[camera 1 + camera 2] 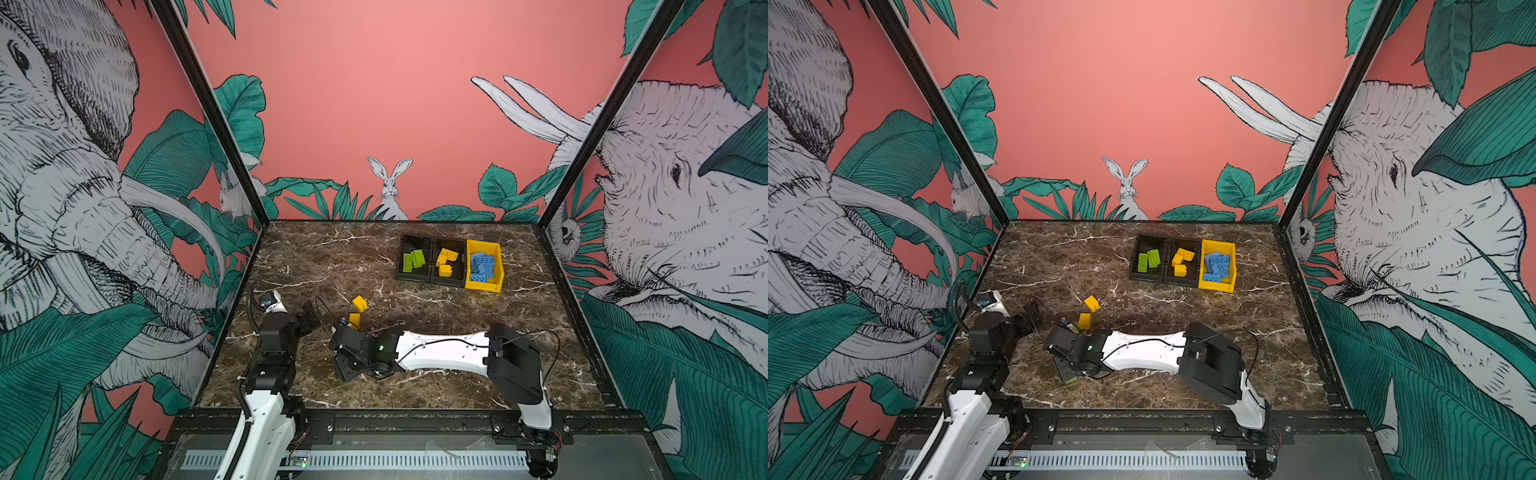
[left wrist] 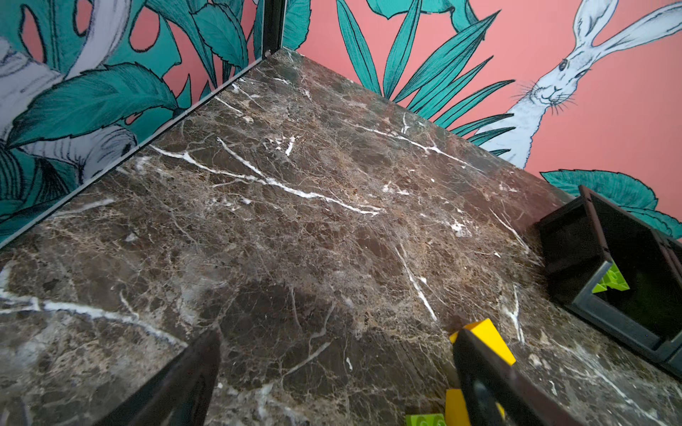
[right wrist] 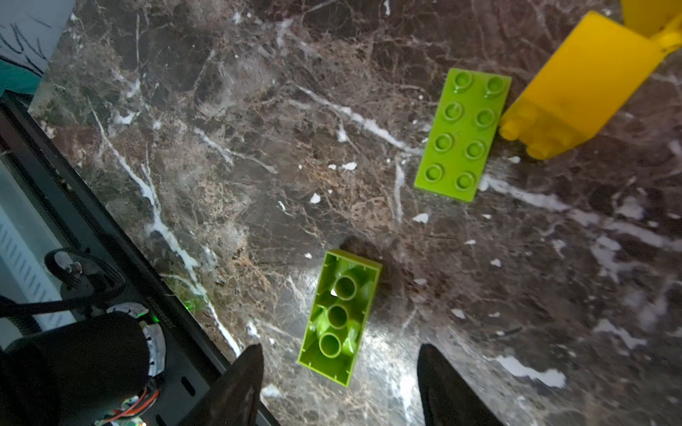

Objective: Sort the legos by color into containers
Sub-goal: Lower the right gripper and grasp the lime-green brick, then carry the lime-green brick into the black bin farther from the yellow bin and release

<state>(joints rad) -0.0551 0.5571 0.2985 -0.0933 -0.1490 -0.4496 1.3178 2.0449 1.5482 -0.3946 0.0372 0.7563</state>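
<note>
Nearest the lens, the right gripper (image 3: 339,348) has its jaws spread and pinching nothing. They straddle the near end of an upturned green brick (image 3: 339,317), with a gap showing on each side. The brick lies hollow side up on the surface (image 3: 221,166). The jaws stand across its narrow width, which looks chosen so that closing would press its long flat sides.

Just beyond lies a second green brick (image 3: 463,134), studs up, just beside a yellow brick (image 3: 579,85) lying on its side. The left gripper (image 2: 337,343) hangs higher, jaws spread wide and empty, probably parked clear of the pick. Another yellow brick (image 1: 359,303) sits near it.

Well apart at the back, the left black bin (image 1: 409,241) holds green, the middle black bin (image 1: 457,245) yellow and the yellow bin (image 1: 484,284) blue. The left black bin is the upturned brick's likely destination.
</note>
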